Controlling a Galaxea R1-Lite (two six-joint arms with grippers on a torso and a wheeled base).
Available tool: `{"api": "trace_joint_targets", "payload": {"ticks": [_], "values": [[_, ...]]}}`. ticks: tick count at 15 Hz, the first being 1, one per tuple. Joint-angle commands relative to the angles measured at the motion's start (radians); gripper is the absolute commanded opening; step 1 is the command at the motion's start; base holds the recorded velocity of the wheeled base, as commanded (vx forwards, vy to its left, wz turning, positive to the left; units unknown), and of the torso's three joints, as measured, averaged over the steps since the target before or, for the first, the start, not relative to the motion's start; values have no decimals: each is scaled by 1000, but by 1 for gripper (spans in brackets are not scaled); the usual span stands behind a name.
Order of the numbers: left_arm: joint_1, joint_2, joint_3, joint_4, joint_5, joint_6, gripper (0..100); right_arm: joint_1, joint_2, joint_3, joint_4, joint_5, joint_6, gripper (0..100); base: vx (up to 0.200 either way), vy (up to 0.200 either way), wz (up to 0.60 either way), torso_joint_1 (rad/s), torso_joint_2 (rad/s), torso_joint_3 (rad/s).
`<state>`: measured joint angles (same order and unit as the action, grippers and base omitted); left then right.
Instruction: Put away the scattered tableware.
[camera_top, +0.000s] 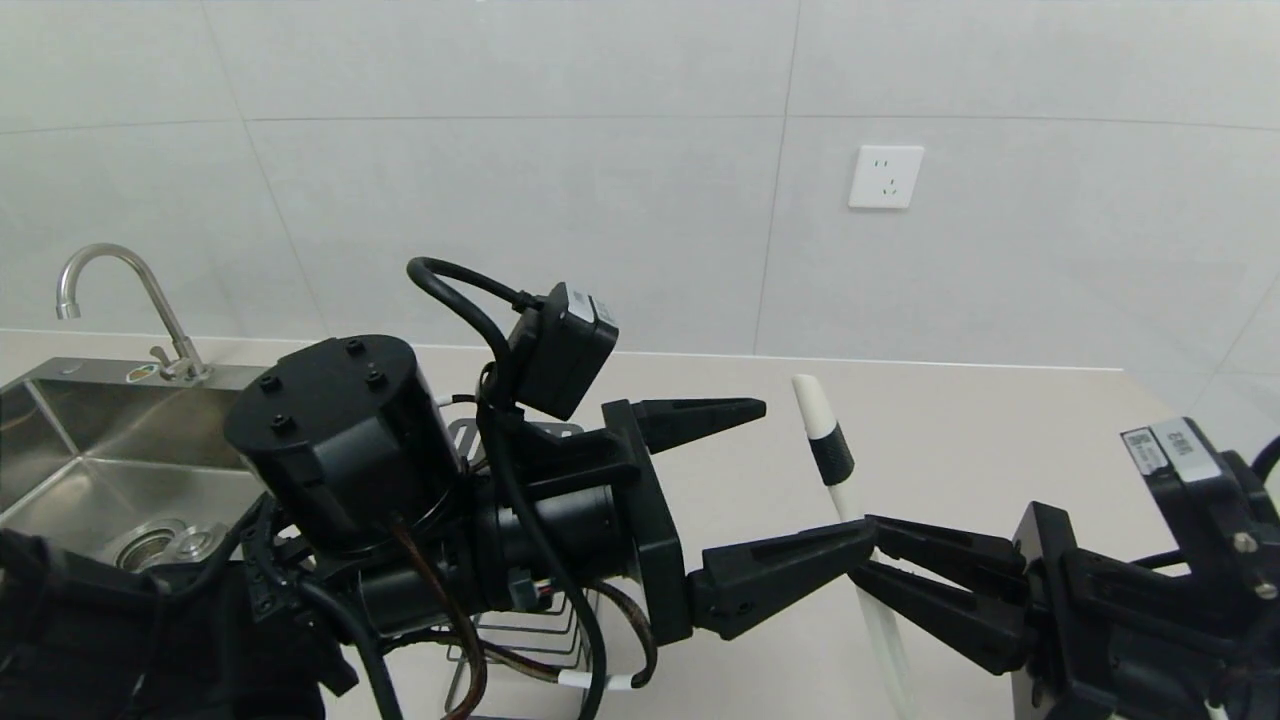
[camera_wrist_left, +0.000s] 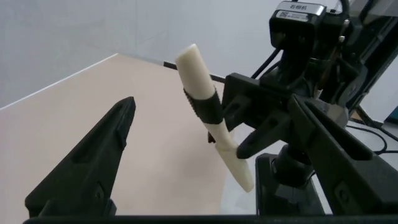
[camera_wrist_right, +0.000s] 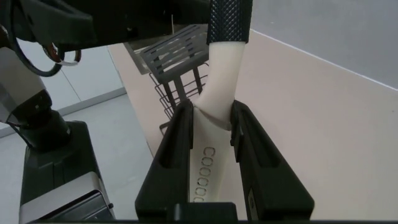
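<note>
- The right gripper (camera_top: 865, 550) (camera_wrist_right: 211, 109) has its fingers (camera_wrist_right: 180, 134) closed tight on the flat lower part of a white utensil (camera_top: 812, 405) (camera_wrist_left: 208, 134) (camera_wrist_right: 217, 99), which has a row of small holes there.
- The utensil is held in the air over the bench (camera_top: 1000, 440), off to the right of the wire rack (camera_top: 520, 640) (camera_wrist_right: 177, 62) and clear of it. Its handle, with a black textured sleeve, rises at a slight tilt.
- The left gripper (camera_top: 815, 468) (camera_wrist_left: 210, 102) is higher than the rack and just to its right. Its fingers (camera_wrist_left: 93, 162) are spread wide and hold nothing.
- The utensil's handle stands in the gap between those fingers. Whether the lower one touches the utensil or the right gripper cannot be told.
- A steel sink (camera_top: 70, 470) with a curved faucet (camera_top: 110, 270) lies left of the rack.
- A wall socket (camera_top: 886, 176) sits on the tiles behind and right of the rack.
</note>
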<state>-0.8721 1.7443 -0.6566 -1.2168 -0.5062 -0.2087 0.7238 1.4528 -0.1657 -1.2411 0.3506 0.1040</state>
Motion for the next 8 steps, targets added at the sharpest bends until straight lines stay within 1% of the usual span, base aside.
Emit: {"api": "trace_joint_targets", "payload": {"ticks": [1, 5, 6, 7, 8], "values": [[-2, 51, -26, -20, 3, -1, 100, 9, 1, -3, -1, 1, 0, 0, 0, 0, 0, 0, 0, 0], [-2, 58, -32, -30, 5, -6, 100, 11, 1, -3, -15, 2, 2, 0, 0, 0, 0, 0, 0, 0], [-2, 58, -32, -47, 5, -15, 100, 22, 3, -5, -43, 11, 14, 0, 0, 0, 0, 0, 0, 0], [-2, 63, -32, -76, 5, -51, 100, 43, 11, -6, -75, 19, 71, 0, 0, 0, 0, 0, 0, 0], [-2, 66, -32, -104, 5, -67, 100, 49, 21, -5, -90, 19, 94, 0, 0, 0, 0, 0, 0, 0]]}}
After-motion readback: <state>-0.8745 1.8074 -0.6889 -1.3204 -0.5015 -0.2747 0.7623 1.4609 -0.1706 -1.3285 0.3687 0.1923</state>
